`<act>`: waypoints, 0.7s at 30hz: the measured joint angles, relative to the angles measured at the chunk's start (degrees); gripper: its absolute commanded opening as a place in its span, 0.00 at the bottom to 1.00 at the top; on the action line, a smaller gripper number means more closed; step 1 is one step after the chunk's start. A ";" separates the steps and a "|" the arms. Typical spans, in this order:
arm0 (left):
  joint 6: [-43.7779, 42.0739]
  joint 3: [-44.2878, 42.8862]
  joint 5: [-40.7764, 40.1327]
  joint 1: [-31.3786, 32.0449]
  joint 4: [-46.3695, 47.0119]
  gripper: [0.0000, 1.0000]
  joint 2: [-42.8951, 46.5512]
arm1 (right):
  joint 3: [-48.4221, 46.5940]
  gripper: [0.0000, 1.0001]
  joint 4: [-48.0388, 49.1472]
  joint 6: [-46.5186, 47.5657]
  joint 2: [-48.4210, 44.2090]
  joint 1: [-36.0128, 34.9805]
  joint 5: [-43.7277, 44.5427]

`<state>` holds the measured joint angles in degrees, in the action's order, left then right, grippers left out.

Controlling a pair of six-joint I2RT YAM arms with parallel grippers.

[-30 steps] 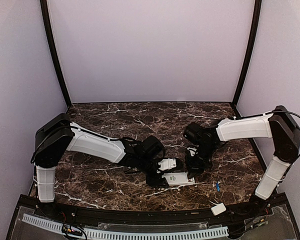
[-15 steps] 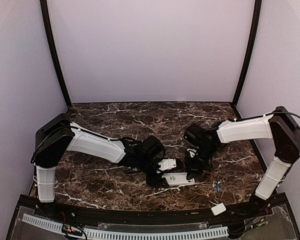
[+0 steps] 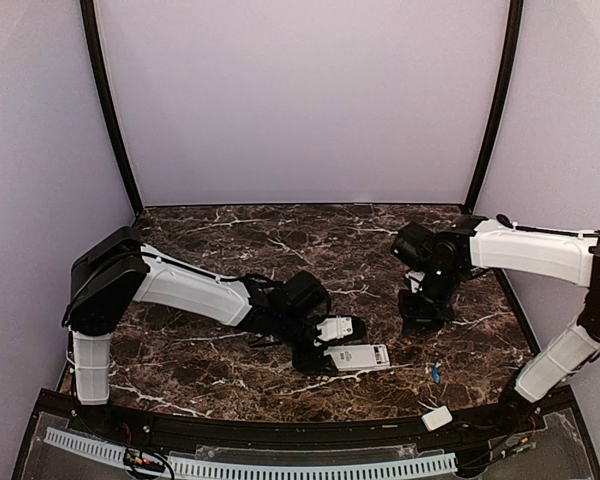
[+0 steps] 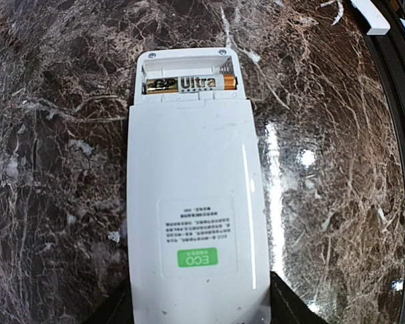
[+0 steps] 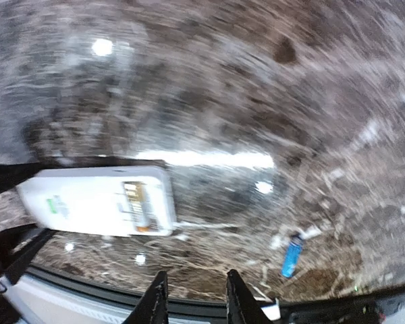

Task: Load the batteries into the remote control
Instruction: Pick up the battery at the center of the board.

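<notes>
My right gripper (image 5: 196, 302) is hanging part open with nothing between its fingers. It is also backing off. A moment ago it was pinched shut right at the end of the remote control (image 3: 358, 357). In the overhead view it is now sitting toward the right centre of the frame, well apart from the remote.

My left gripper (image 4: 201, 314) is clamping the remote by its lower end. It is keeping it back side up at lower centre of the overhead view, exactly where it was.

In the left wrist view, one cell (image 4: 189, 83) is lying seated in the open battery bay (image 4: 187, 67) at the top of the frame. I am reading the release as that cell being placed.

The slot above it is looking empty to me, though glare makes that hard to confirm. The blue battery (image 5: 291, 255) is lying loose on the table (image 3: 230, 240), lower right of the remote. The cover piece (image 3: 437, 418) is waiting near the bottom edge, so I am judging the job about half done.
</notes>
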<state>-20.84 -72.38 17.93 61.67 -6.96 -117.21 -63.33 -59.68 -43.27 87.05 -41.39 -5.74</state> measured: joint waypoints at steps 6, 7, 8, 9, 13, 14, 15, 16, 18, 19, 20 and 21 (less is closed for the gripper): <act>0.00 -0.02 0.04 0.00 -0.04 0.14 -0.02 | 10.32 0.65 -5.92 -3.93 -2.25 2.16 2.60; 0.00 -0.07 0.04 0.00 -0.09 0.15 -0.02 | 10.86 0.67 -6.29 -4.13 -2.16 2.36 2.62; 0.00 -0.13 0.02 0.00 -0.20 0.15 -0.07 | 11.10 0.67 -6.25 -4.28 -1.95 2.43 2.60; 0.00 -0.24 0.04 0.00 -0.31 0.15 -0.11 | 11.17 0.67 -6.14 -4.42 -1.64 2.47 2.51; 0.00 -0.35 0.02 0.00 -0.44 0.16 -0.13 | 12.33 0.66 -3.85 -4.39 0.52 2.54 1.18; 0.00 -0.35 0.04 0.00 -0.44 0.16 -0.13 | 13.14 0.64 -2.89 -4.42 0.83 2.64 0.48; 0.00 -0.35 0.04 0.00 -0.44 0.16 -0.13 | 14.16 0.62 -1.90 -4.44 0.96 2.75 -0.35; 0.00 -0.35 0.04 0.00 -0.44 0.16 -0.13 | 15.30 0.58 -0.85 -4.48 1.05 2.89 -1.20; 0.00 -0.35 0.04 0.00 -0.44 0.16 -0.13 | 17.29 0.49 0.79 -4.46 1.27 3.08 -2.78; 0.02 -0.35 0.04 0.00 -0.46 0.16 -0.13 | 18.03 0.45 1.44 -4.66 1.40 3.13 -3.41; 0.02 -0.37 0.04 0.00 -0.44 0.16 -0.15 | 18.27 0.41 1.88 -5.09 1.46 3.17 -4.17; 0.02 -0.39 0.04 0.00 -0.44 0.16 -0.20 | 18.27 0.37 2.08 -4.87 1.46 3.19 -4.31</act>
<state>-20.82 -72.77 17.98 61.67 -7.40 -117.40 -45.06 -57.60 -48.14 88.51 -38.20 -10.04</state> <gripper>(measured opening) 0.579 0.478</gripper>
